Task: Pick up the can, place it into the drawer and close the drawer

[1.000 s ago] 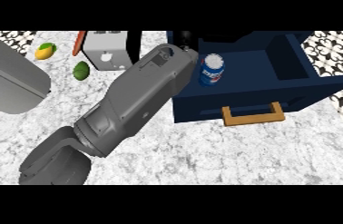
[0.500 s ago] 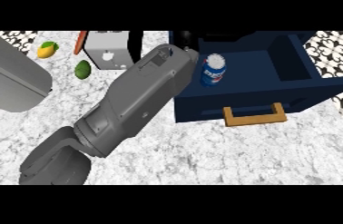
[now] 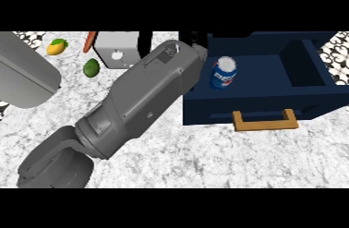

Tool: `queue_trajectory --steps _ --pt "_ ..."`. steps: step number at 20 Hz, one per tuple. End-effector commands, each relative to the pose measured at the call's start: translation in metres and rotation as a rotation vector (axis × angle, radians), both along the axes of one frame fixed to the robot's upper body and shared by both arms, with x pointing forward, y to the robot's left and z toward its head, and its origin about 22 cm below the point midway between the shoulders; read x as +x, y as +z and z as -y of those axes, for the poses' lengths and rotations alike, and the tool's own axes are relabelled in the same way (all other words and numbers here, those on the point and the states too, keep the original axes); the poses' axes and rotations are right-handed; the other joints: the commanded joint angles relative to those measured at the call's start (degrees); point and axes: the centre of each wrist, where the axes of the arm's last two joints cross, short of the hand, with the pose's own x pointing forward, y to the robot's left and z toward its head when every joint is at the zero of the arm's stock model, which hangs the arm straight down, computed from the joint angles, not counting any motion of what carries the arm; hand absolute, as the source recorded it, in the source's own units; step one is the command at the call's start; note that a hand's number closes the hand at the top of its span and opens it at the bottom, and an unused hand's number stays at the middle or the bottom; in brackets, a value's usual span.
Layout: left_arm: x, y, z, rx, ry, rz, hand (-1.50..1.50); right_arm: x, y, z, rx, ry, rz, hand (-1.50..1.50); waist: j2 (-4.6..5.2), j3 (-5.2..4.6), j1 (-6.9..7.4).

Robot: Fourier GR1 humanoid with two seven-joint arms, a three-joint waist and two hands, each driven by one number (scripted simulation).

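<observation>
Can (image 3: 223, 73) is seen standing upright inside the open navy drawer (image 3: 310, 61), near its left wall; placing looks done. Drawer not yet closed. Hand hidden beyond the forearm (image 3: 147, 95); finger state cannot be told.

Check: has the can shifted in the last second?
No. The can sits at the same spot inside the open drawer, same offset from the wooden handle.
</observation>
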Motion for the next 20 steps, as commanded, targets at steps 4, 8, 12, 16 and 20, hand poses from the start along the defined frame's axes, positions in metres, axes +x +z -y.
queue_trajectory --steps 4,8,12,16,20 --pt "-0.004 -0.003 0.001 -0.031 -0.006 -0.016 -1.50 0.051 0.005 -0.026 -0.199 -0.025 -0.004 -1.50 -0.24 -0.05 1.88" --pt "-0.002 0.001 0.001 -0.032 -0.019 -0.034 -1.50 0.072 -0.007 -0.064 -0.256 -0.041 0.015 -1.50 -0.43 -0.09 2.91" --pt "-0.004 0.000 -0.001 -0.011 -0.005 -0.052 -1.50 0.103 -0.014 -0.076 -0.309 -0.051 0.039 -1.50 -0.86 -0.07 3.09" --pt "0.001 0.019 -0.011 -0.012 0.025 -0.046 -1.50 0.134 -0.043 -0.089 -0.458 -0.050 0.025 -1.50 -0.92 -0.04 3.97" --pt "0.003 0.006 -0.021 0.005 0.016 -0.040 -1.50 0.179 -0.040 -0.101 -0.574 -0.045 0.007 -1.50 -0.60 -0.05 4.42"
